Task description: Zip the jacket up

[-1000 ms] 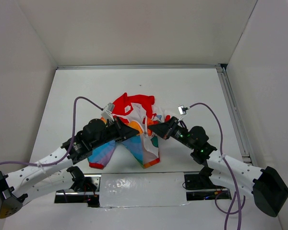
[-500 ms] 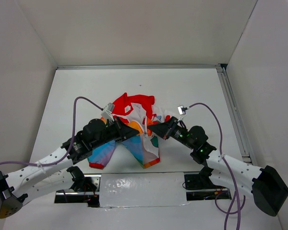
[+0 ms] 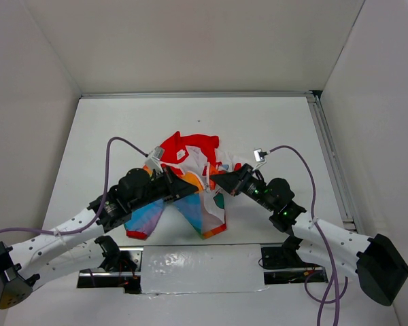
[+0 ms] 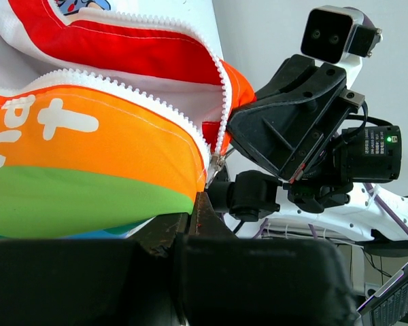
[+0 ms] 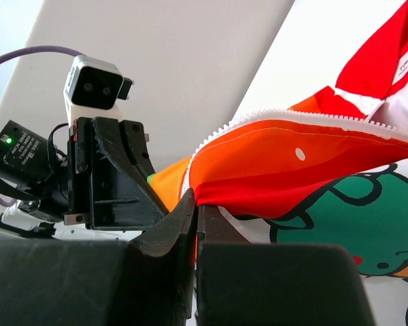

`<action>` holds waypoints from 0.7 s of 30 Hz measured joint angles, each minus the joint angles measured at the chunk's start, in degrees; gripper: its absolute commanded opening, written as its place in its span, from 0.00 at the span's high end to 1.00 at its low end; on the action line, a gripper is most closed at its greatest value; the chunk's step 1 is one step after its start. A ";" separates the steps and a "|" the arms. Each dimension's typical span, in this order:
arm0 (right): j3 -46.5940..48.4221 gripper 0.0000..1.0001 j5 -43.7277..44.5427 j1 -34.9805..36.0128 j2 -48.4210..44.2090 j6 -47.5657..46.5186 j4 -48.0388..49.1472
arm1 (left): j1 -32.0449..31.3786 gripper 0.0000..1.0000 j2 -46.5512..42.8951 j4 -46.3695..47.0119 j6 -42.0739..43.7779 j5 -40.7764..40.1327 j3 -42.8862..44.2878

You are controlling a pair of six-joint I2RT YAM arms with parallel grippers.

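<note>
The jacket lies bunched in the middle of the table, red collar at the far side and rainbow panels hanging toward the near edge. My left gripper is shut on its orange and green front edge, just below the white zipper teeth. My right gripper is shut on the opposite red and orange front edge. The two grippers face each other, a few centimetres apart, and hold the fabric lifted. A small metal zipper part hangs where the two rows of teeth meet.
White walls enclose the table on three sides. A metal rail runs along the right edge. A taped strip and both arm bases sit at the near edge. The right arm's camera is close to my left gripper.
Both grippers have shifted very slightly to the right with the jacket still held. Nothing else has visibly changed.
</note>
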 measured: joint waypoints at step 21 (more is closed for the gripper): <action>-0.92 1.00 -0.35 0.20 -4.39 -0.11 -3.15 | -0.02 1.00 0.09 -0.72 -1.31 -1.44 0.00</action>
